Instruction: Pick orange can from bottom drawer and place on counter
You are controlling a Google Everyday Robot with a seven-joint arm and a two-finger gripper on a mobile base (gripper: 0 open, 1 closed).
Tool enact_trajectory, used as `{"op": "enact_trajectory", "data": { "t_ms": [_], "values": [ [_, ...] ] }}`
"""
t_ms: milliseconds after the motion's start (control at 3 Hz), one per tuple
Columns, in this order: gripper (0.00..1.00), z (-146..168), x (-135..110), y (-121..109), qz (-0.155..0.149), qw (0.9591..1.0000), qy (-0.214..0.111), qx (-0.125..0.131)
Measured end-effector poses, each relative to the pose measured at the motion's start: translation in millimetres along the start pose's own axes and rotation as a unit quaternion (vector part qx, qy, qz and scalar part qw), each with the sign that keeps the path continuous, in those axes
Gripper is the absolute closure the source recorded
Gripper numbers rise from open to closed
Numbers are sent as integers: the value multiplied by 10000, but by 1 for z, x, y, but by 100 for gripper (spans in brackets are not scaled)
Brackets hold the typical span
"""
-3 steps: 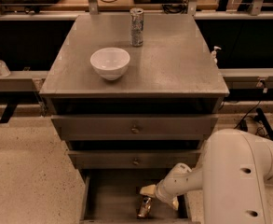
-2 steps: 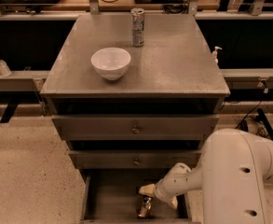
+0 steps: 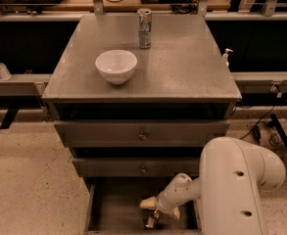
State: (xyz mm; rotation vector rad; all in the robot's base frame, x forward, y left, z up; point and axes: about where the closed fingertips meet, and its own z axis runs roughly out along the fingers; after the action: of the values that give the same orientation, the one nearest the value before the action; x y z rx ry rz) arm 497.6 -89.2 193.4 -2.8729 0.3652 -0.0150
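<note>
the arm's moved lately: gripper (image 3: pixel 158 209) still right above the orange can (image 3: pixel 151 220) in the bottom drawer (image 3: pixel 117 204), can't tell if it's gripping, so not lifted yet.

A bulky white arm (image 3: pixel 236 180), smooth and rounded, two small dark holes in its shell, narrows to a cream-tipped gripper (image 3: pixel 157 210) low in the bottom drawer (image 3: pixel 113 204).
</note>
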Motion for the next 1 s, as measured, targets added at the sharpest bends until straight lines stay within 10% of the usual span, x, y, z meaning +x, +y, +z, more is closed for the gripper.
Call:
{"op": "enact_trajectory", "data": {
  "t_ms": [1000],
  "values": [
    [0,67,10,-9,-238,9990,-149,-356]
  ]
}}
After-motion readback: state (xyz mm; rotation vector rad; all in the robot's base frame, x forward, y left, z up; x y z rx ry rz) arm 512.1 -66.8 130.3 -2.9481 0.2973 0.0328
